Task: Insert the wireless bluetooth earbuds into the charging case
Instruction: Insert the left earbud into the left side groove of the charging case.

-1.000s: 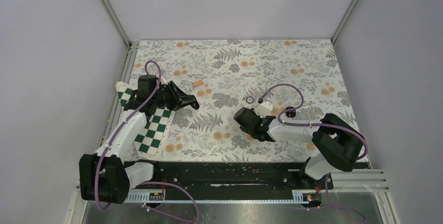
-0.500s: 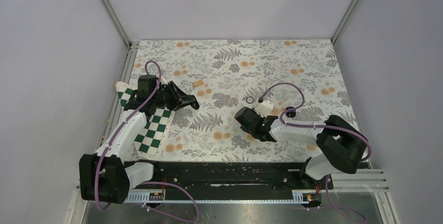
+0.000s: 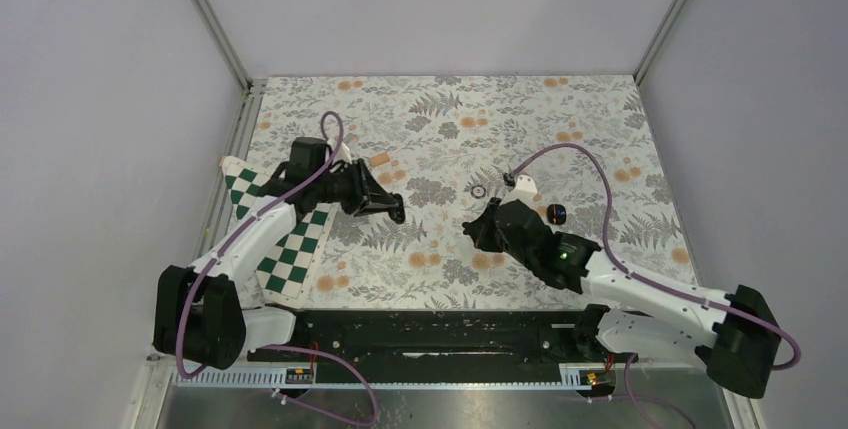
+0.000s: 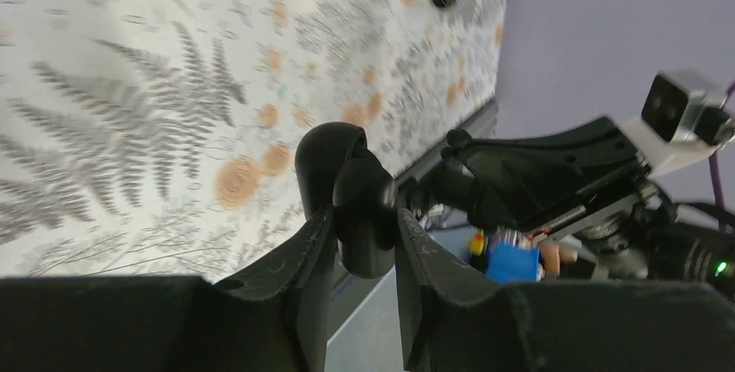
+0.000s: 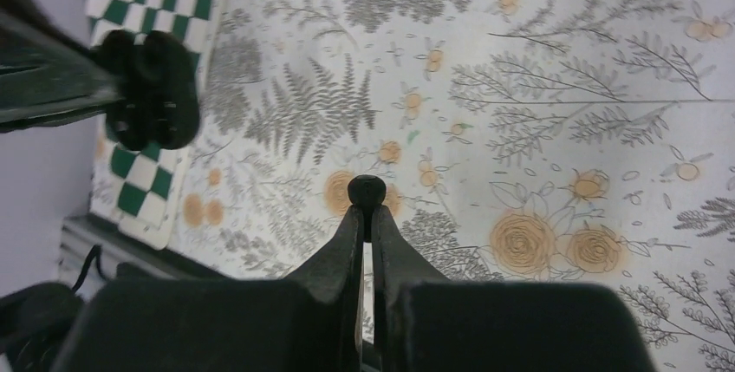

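The left gripper (image 4: 364, 231) is closed on the small black rounded charging case (image 4: 354, 183), with one finger pressing on each side of it. The case is held above the flower-patterned table cover (image 3: 440, 129), near the green and white checkered board (image 3: 292, 245). In the left wrist view the case shows two rounded lobes, so its lid is perhaps open, but this view is blurred.

The right gripper (image 5: 367, 212) is almost fully closed and pinches a tiny black rounded earbud (image 5: 367, 190) at its fingertips, above the cover. In the top view the two grippers face each other with a gap between them.

A larger black rounded object lies on the cover, just beside the right arm. A thin dark ring (image 3: 481, 191) lies near the right gripper, and a small tan piece (image 3: 380, 159) lies near the left arm.
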Robot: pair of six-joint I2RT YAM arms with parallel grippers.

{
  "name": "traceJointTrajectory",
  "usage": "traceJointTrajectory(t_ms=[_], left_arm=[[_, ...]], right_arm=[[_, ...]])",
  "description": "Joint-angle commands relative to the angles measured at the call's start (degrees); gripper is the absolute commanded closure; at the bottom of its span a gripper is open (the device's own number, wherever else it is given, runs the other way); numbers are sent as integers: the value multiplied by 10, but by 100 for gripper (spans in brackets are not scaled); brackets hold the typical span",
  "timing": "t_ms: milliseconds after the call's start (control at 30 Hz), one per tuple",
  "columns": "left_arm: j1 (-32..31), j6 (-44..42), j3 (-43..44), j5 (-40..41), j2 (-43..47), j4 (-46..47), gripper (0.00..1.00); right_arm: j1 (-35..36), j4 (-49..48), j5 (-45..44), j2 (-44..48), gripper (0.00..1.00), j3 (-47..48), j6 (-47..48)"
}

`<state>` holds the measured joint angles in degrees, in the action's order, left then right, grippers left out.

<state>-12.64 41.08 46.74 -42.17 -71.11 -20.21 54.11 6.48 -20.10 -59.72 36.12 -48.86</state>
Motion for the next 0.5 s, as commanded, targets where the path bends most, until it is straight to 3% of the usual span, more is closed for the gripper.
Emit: traceJointTrajectory(t_ms=[0,467], left_arm=[[-43,-26,42,-90,-10,36,100],[-65,-15,33,-74,2,64,100]], right_arm=[[2,-28,75,48,100,4,86],[40,-83,92,15,100,52,47]])
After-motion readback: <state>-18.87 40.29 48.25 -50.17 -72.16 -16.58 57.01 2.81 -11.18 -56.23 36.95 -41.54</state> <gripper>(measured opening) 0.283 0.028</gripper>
